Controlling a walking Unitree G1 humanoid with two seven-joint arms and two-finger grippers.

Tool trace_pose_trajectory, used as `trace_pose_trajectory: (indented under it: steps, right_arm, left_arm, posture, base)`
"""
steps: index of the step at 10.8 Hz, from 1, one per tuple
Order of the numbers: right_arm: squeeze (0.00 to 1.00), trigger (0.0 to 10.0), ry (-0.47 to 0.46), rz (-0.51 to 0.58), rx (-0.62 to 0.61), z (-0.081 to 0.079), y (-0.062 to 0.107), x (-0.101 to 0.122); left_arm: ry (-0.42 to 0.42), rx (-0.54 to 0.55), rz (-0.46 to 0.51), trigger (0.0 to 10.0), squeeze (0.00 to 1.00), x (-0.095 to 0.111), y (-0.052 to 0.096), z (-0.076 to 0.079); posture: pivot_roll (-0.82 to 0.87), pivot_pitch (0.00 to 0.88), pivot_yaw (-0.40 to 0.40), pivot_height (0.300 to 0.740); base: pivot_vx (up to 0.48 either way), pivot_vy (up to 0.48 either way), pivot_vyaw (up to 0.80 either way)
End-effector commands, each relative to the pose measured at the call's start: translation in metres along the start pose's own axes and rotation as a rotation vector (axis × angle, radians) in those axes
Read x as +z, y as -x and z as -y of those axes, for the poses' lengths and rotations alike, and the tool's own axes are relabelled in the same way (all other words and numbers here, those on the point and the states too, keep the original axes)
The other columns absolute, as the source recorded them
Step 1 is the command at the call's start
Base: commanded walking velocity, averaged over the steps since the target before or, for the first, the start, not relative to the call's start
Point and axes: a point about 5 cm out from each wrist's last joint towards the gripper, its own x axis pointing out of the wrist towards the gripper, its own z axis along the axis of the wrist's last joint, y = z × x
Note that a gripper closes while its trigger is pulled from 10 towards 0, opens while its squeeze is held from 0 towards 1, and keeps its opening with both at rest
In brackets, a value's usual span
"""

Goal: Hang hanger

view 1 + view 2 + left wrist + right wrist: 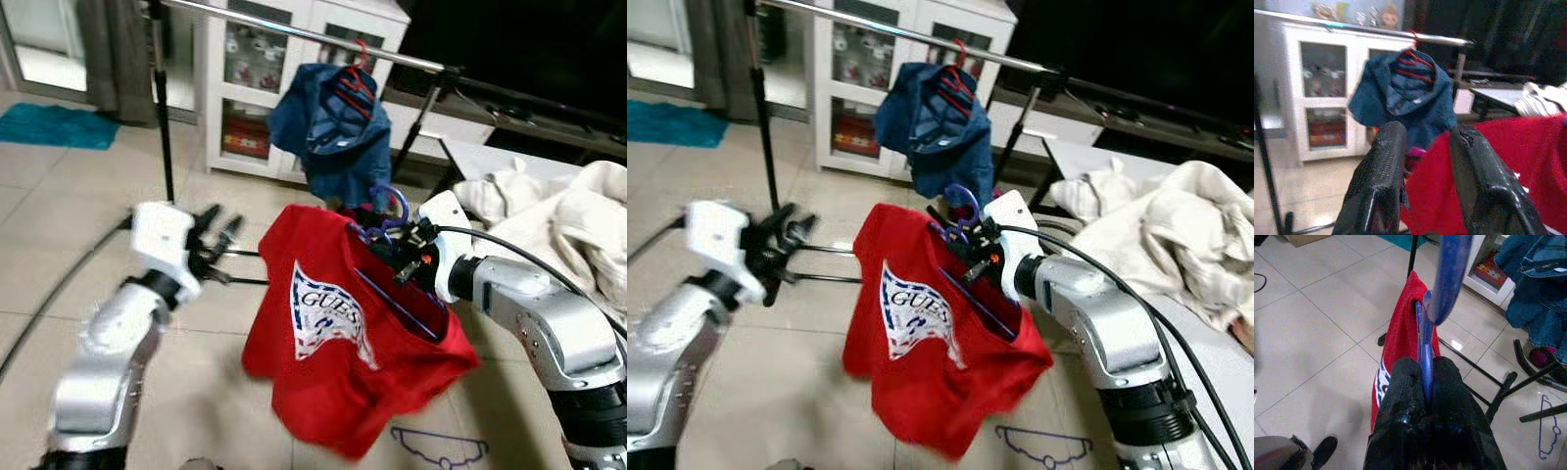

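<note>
A humanoid robot stands before a garment rack with washing half hung. At left, the left gripper (pixel 217 235) hovers beside the work with its two black fingers (pixel 1382 181) parted around nothing; beyond their tips lies the edge of the red T-shirt (pixel 333 333), near enough, by the look of it, to steady the cloth if it swings.

At centre, that shirt (a white logo across its chest) droops from a blue hanger (pixel 1426 352), bunched and lopsided because the hanger is tilted rather than level. Above and behind it the rail (pixel 323 37) of the rack runs across the scene, already carrying a blue denim garment (pixel 328 122) on a red hanger (pixel 355 76), which suggests where this one is meant to go.

At right, the right gripper (pixel 387 238) has its fingers clenched on the blue hanger's stem just below the hook (pixel 390 208), so the hook stands clear above the fingertips and free to catch the rail. The hook is well short of the rail and lower than it; the job appears to be at the carrying stage, with a lift and reach to come. On the floor beside the right arm lies a spare hanger (pixel 439 446), and a heap of pale laundry (pixel 563 215) waits on the table.
</note>
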Motion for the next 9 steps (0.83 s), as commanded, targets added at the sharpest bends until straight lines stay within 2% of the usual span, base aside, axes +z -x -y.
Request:
trace_pose_trajectory:
  steps: [1, 2, 4, 5, 6, 7, 8, 9]
  right_arm:
    - [0.00, 0.0, 0.021, 0.012, -0.017, 0.005, 0.005, 0.007]
    - [0.00, 0.0, 0.009, 0.030, -0.032, 0.003, 0.001, 0.010]
    - [0.00, 0.0, -0.069, 0.122, -0.114, -0.010, -0.006, 0.006]
    - [0.00, 6.2, -0.131, 0.176, -0.247, -0.013, -0.004, -0.009]
    - [0.00, 10.0, -0.183, 0.167, -0.321, -0.012, -0.003, -0.022]
    - [0.00, 10.0, -0.217, 0.137, -0.367, -0.010, -0.003, -0.030]
    - [0.00, 10.0, -0.212, 0.131, -0.393, -0.009, -0.004, -0.031]
    - [0.00, 10.0, -0.259, 0.162, -0.426, -0.008, -0.003, -0.031]
  left_arm:
    - [-0.007, -0.013, -0.006, 10.0, 0.00, -0.001, 0.001, 0.006]
    - [-0.004, 0.038, -0.032, 10.0, 0.00, -0.005, 0.002, 0.007]
    - [-0.015, 0.111, -0.079, 10.0, 0.00, -0.016, 0.011, 0.014]
    - [-0.031, 0.128, -0.075, 10.0, 0.00, -0.017, 0.016, 0.018]
    - [-0.035, 0.133, -0.071, 10.0, 0.00, -0.018, 0.016, 0.020]
    - [-0.072, 0.148, -0.104, 10.0, 0.00, -0.025, 0.015, 0.019]
    - [-0.094, 0.154, -0.118, 10.0, 0.00, -0.028, 0.016, 0.019]
    - [-0.069, 0.146, -0.116, 10.0, 0.00, -0.030, 0.014, 0.019]
  posture:
    - [-0.05, 0.000, -0.214, 0.740]
    - [-0.03, 0.000, -0.221, 0.740]
    - [0.00, 0.000, -0.161, 0.740]
    - [0.00, 0.000, -0.148, 0.740]
    - [-0.01, 0.000, -0.140, 0.740]
    - [-0.03, 0.000, -0.112, 0.740]
    - [-0.03, 0.000, -0.112, 0.740]
    - [-0.05, 0.000, -0.094, 0.740]
  base:
    - [0.000, 0.000, 0.00]
    - [0.000, 0.000, 0.00]
    - [0.000, 0.000, 0.00]
    - [0.000, 0.000, 0.00]
    - [0.000, 0.000, 0.00]
    - [0.000, 0.000, 0.00]
    - [0.000, 0.000, 0.00]
    - [0.240, 0.000, 0.00]
